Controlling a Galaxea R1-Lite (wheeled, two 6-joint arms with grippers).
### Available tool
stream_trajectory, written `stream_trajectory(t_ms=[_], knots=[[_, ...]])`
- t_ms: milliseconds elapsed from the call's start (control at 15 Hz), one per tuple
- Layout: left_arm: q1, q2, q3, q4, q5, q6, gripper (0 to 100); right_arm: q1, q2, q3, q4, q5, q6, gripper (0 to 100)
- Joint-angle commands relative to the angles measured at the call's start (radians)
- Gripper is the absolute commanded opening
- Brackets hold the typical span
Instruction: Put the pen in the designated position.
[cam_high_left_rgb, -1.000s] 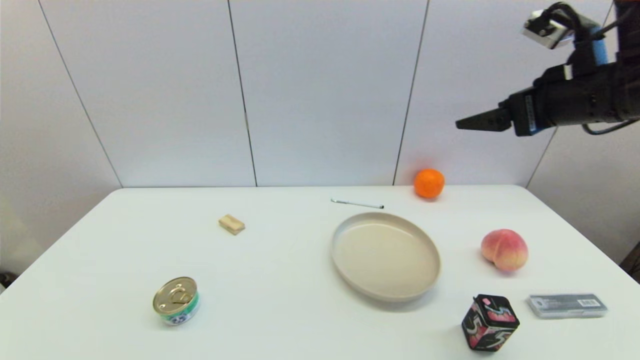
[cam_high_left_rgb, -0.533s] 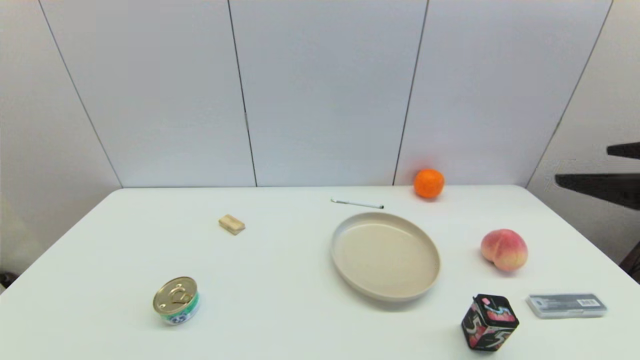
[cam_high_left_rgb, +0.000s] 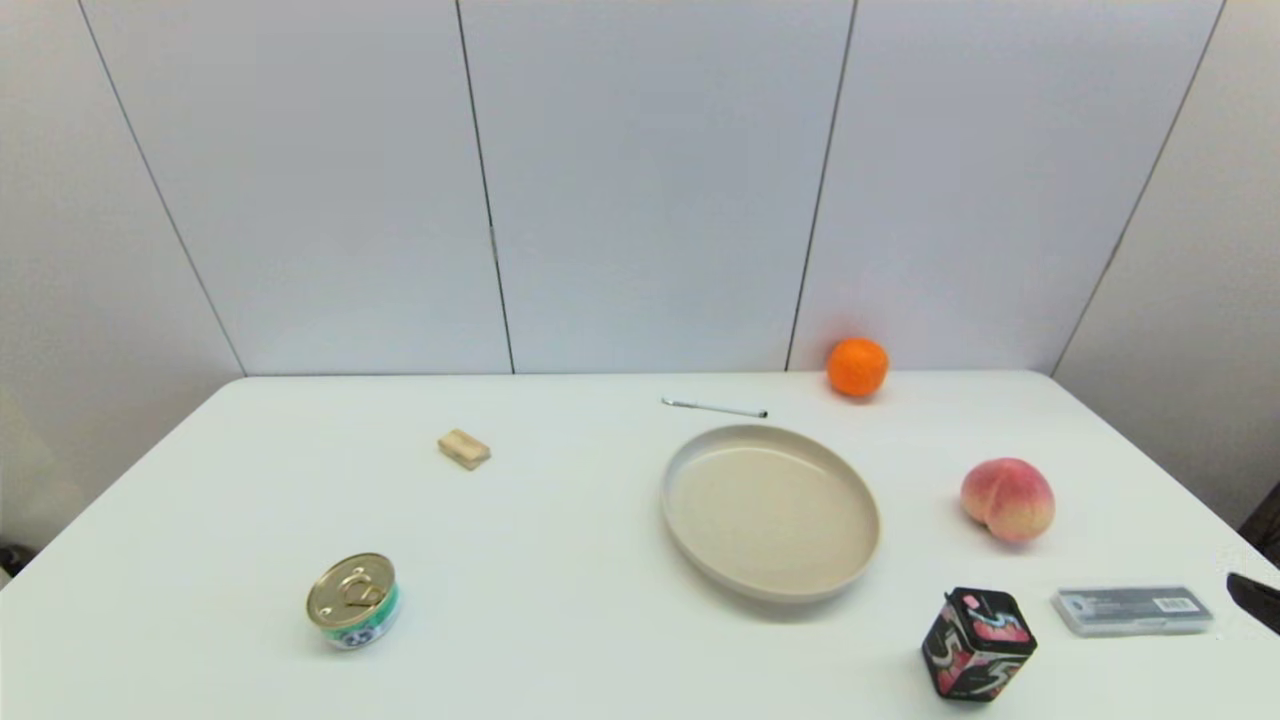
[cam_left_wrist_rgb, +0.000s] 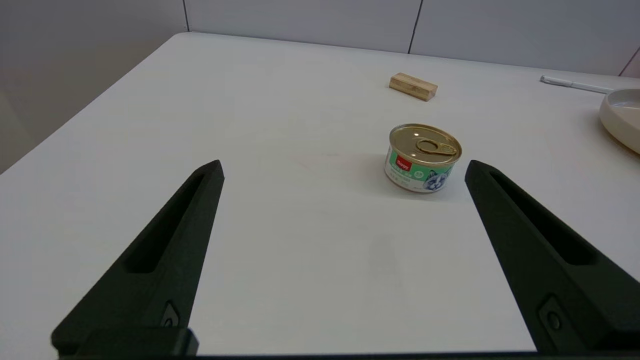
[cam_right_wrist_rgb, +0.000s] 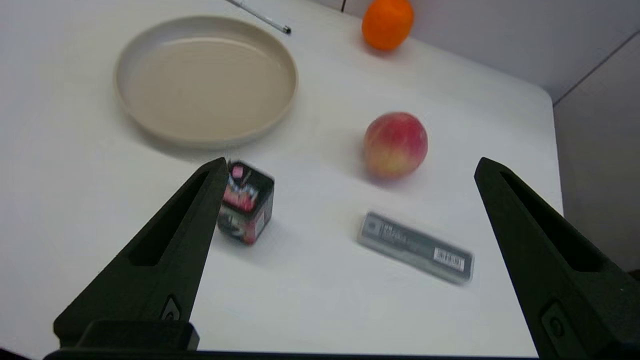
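The head view looks forward and down over the whole tabletop (cam_high_left_rgb: 560, 640) toward the back wall. The left wrist view sits low, facing the can (cam_left_wrist_rgb: 422, 157). The right wrist view looks down from higher. All three share the plate (cam_high_left_rgb: 690, 555) and pen (cam_high_left_rgb: 714, 408).

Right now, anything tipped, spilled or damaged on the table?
No, the patterned black cube box sits flat on the white table near the grey flat case. The slim white pen lies flat behind the round beige plate. Nothing spilled.
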Motion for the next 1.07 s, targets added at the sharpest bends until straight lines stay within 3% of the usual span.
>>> stream_trajectory(t_ms=[67,467,733,800,1067], knots=[[0.0,0.0,0.0,0.0,0.0,0.0,100,-0.047,-0.296,0.202,0.005,0.003,0.066,100],[0.0,0.0,0.0,0.0,0.0,0.0,100,-0.034,-0.544,0.441,-0.01,0.0,0.081,100],[0.0,0.0,0.0,0.0,0.0,0.0,100,-0.034,-0.63,0.535,-0.068,-0.103,0.084,100],[0.0,0.0,0.0,0.0,0.0,0.0,100,-0.036,-0.67,0.549,-0.059,-0.131,0.095,100],[0.0,0.0,0.0,0.0,0.0,0.0,100,-0.036,-0.713,0.559,-0.091,-0.146,0.221,100]])
